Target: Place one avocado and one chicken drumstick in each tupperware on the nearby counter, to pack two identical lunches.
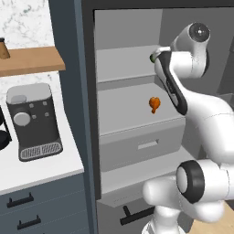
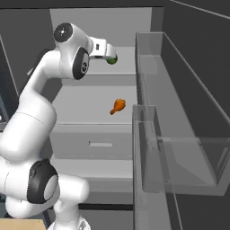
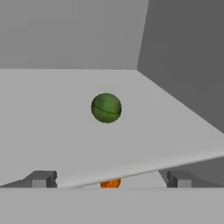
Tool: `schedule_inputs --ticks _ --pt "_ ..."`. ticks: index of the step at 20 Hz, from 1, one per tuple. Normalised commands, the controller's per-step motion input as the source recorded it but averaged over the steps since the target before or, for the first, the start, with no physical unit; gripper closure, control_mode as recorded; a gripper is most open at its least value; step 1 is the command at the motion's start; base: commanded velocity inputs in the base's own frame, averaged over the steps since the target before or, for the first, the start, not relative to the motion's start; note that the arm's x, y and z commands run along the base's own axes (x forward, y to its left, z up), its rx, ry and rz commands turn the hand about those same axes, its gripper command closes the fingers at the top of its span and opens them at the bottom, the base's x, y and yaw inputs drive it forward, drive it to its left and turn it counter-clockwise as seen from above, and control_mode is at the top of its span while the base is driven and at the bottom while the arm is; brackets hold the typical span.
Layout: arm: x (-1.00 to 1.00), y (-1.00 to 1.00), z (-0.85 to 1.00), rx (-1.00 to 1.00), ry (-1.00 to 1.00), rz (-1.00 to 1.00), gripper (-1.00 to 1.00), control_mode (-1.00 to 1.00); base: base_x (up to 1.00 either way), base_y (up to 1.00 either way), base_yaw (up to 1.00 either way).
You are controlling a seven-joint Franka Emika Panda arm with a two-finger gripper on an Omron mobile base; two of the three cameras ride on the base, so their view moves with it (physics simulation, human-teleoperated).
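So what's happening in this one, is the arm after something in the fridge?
The arm has reached into an open fridge, its gripper pointing at a green avocado on an upper shelf. The jaws stand wide open and hold nothing; the avocado lies apart from them, untouched. One shelf down lies an orange chicken drumstick, also untouched. To the left, a coffee machine sits on the white counter. Nothing has been packed as far as these views show.

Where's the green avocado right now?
The avocado sits on the upper fridge shelf, straight ahead of the open gripper, one shelf above the drumstick.
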Motion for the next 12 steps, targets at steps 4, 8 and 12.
schedule_inputs --ticks 4,8,12 --pt "0.60 -0.01 0.00 0.02 0.09 0.00 -1.00 -1.00 0.00 0.00 0.00" --pt "0.55 -0.02 0.00 0.05 0.12 0.00 -1.00 -1.00 0.00 0.00 0.00" --pt "0.44 -0.06 -0.11 0.05 0.08 0.00 -1.00 -1.00 0.00 0.00 0.00"
